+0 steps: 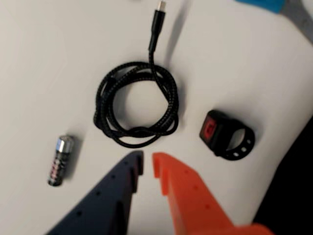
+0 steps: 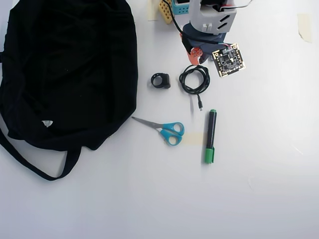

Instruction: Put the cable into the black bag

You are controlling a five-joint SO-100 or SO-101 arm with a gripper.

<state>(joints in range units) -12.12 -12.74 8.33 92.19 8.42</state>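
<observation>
The cable [image 1: 172, 105] lies flat on the white table as a small round coil, its straight plug end pointing away from me in the wrist view. My gripper [image 1: 147, 161] hovers just short of the coil's near edge, dark blue and orange fingertips a narrow gap apart with nothing between them. In the overhead view the cable [image 2: 182, 79] sits right below the gripper [image 2: 198, 59]. The black bag [image 2: 70, 69] spreads over the left of the table, strap trailing at the bottom, well apart from the cable.
A chunky black ring [image 2: 165, 82] lies between cable and bag, right of the coil [image 1: 215, 129] in the wrist view. A small metal cylinder [image 1: 61, 159] lies left of the coil. Blue-handled scissors [image 2: 167, 130] and a green marker [image 2: 211, 135] lie below the cable.
</observation>
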